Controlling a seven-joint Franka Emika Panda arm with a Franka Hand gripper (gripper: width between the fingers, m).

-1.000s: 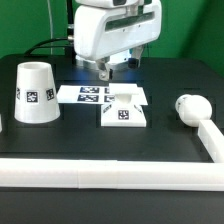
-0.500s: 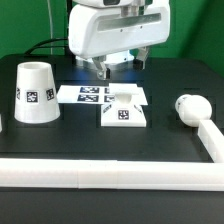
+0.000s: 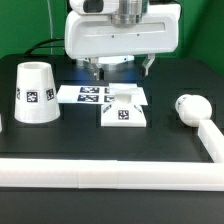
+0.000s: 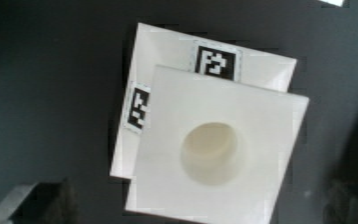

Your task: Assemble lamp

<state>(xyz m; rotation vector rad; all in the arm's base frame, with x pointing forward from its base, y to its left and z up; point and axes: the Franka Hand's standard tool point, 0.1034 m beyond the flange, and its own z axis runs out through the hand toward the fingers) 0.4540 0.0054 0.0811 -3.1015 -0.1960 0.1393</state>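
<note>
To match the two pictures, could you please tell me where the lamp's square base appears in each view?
Exterior view: the square base sits near the picture's centre, in front of the marker board.
Wrist view: the base fills the middle of the picture, round socket showing.
Shared landmark: the base's own sloped sides with their tags.

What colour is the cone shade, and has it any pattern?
The shade is white with a black-and-white square tag; clearest in the exterior view.

the base point(image 3: 124, 114) covers part of the marker board point(image 3: 85, 94); the arm point(image 3: 120, 35) runs off the top edge.
</note>
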